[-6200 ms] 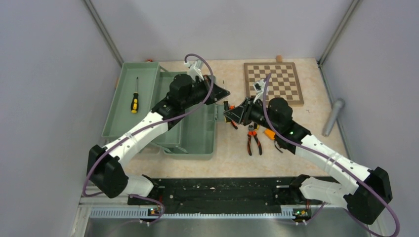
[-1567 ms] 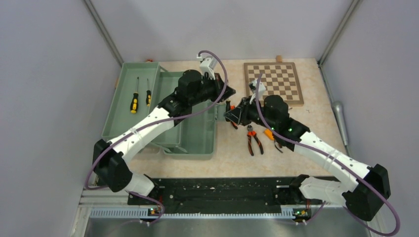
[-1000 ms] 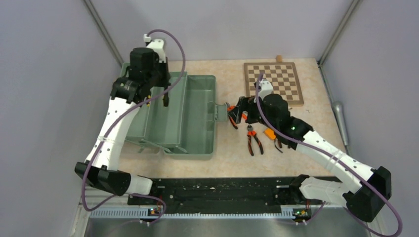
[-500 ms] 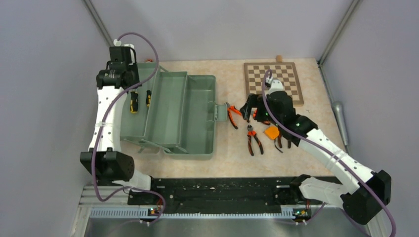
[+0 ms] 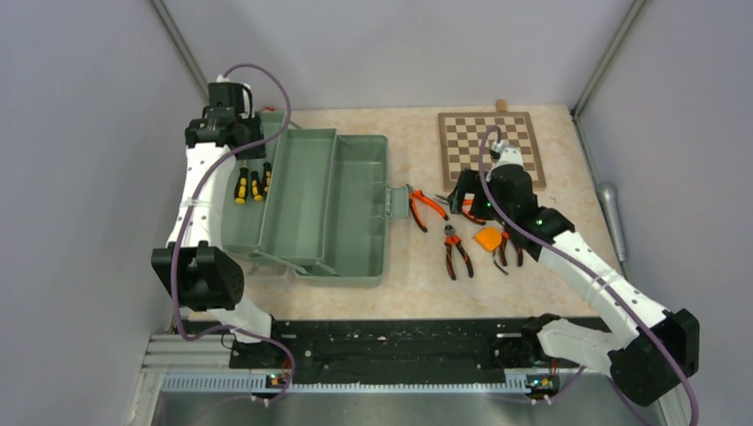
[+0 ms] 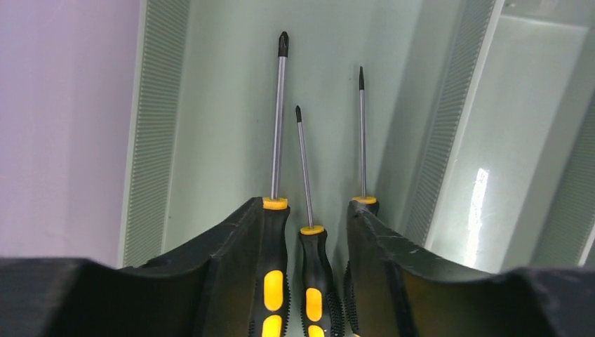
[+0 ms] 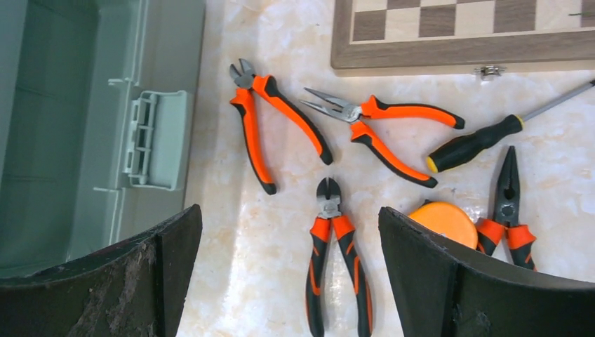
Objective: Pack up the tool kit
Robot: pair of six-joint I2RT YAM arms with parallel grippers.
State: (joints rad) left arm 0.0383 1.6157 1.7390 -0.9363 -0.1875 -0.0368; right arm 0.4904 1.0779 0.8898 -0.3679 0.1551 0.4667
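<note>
Pale-green plastic fills the left wrist view: the toolbox [image 5: 355, 240] lies open, and my left gripper [image 6: 306, 210] hangs over one of its compartments. Only this view gives me the detail there. Three screwdrivers [image 6: 316, 281] lie side by side with their tips pointing away from the fingers [image 6: 224, 274]. The middle handle sits in the gap between the fingers with room either side, and the outer two handles run partly under a finger each. The jaws are part-way apart and grip nothing. From overhead I get three yellow-black dashes just beside the gripper.

The chessboard [image 7: 463, 28] lies beyond my right gripper [image 7: 288, 225], whose fingers are spread wide around nothing. The right wrist view separates what the overhead view crowds together. Two pairs of orange-handled pliers [image 7: 251, 137] lie ahead of the fingers, a third pair lies between them, and a fourth is past one finger. A loose screwdriver [image 7: 473, 144] and the tape measure [image 7: 438, 221] are on that side too. The toolbox's latch [image 7: 156, 140] is ahead of the other finger.

The table [image 5: 408, 293] is pale and marbled, and plain grey walls [image 5: 400, 53] close it in.
</note>
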